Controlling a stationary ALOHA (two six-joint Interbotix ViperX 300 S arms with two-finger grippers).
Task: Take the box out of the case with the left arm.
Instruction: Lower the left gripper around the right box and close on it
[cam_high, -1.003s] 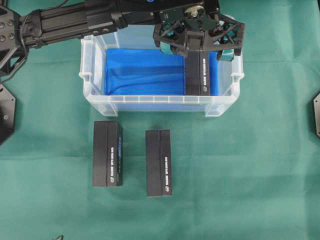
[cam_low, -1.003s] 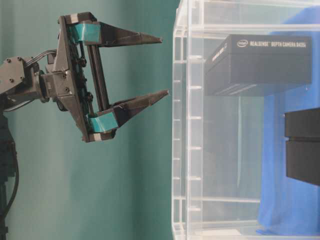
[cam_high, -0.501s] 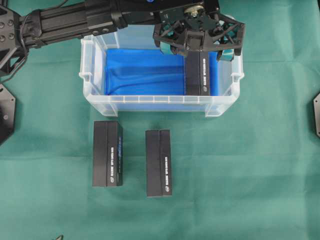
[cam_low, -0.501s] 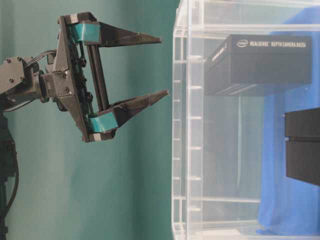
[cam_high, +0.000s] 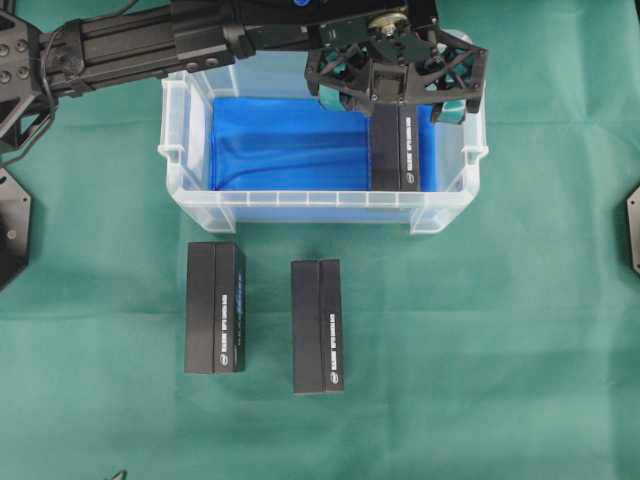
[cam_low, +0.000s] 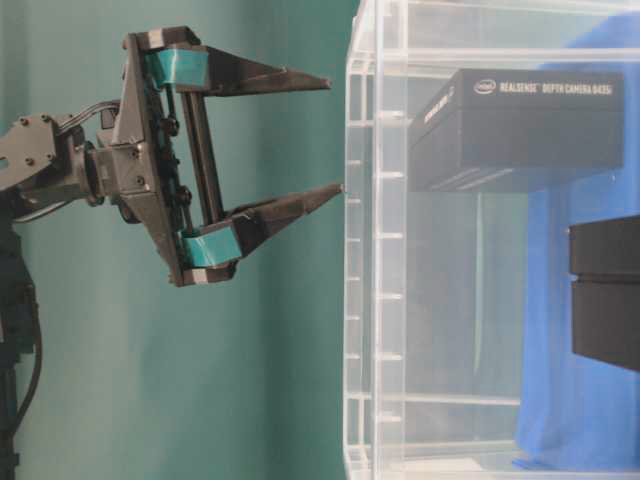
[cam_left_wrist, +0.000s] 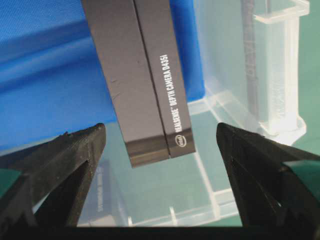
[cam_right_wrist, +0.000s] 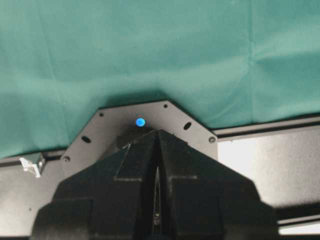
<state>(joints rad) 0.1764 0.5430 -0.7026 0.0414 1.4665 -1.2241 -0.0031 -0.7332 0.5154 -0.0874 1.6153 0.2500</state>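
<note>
Your left gripper hangs wide open over the case, holding nothing.
The box stands on the blue sheet at the case's 3 o'clock end; in your wrist view its near end sits between the spread fingers, untouched. Your right gripper rests pressed shut, empty. Two more black boxes lie on the green cloth at 6 o'clock of the case.

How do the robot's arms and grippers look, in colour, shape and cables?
The left arm is black, with a long ridged link held by round bolts. The left gripper has a black open lattice frame, two long tapering black fingers and teal pads near their bases. A black cable loops behind its wrist. The right gripper is also black, with wedge-shaped fingers.
</note>
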